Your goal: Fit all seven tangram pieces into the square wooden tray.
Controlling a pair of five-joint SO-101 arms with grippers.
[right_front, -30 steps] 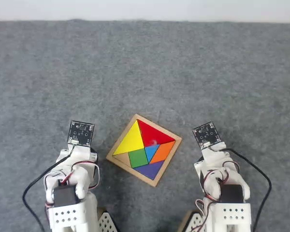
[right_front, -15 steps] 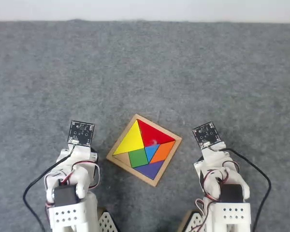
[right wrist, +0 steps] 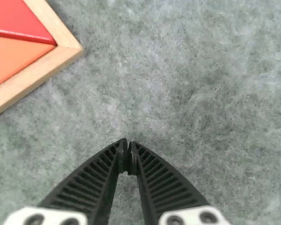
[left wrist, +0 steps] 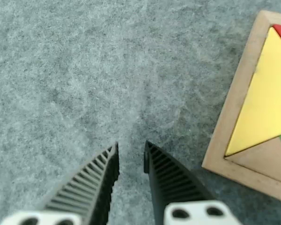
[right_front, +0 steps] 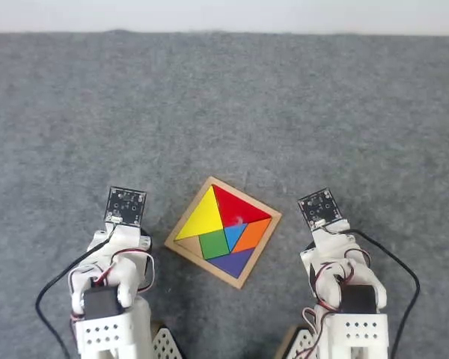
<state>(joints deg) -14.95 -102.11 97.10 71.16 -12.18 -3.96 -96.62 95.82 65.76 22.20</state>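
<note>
The grey surface (right_front: 284,112) is spread under the square wooden tray (right_front: 203,263), which is set corner-on between the two arms. The coloured pieces (right_front: 202,217) are seated across most of the tray. Its corner patch (right_front: 184,244) is wood-toned, and whether a piece is fitted there cannot be told. The left hand (left wrist: 131,145), narrowly parted and empty, is held just off that corner and is judged the nearer. The right hand (right wrist: 127,143), closed on nothing, is held just off the opposite corner.
</note>
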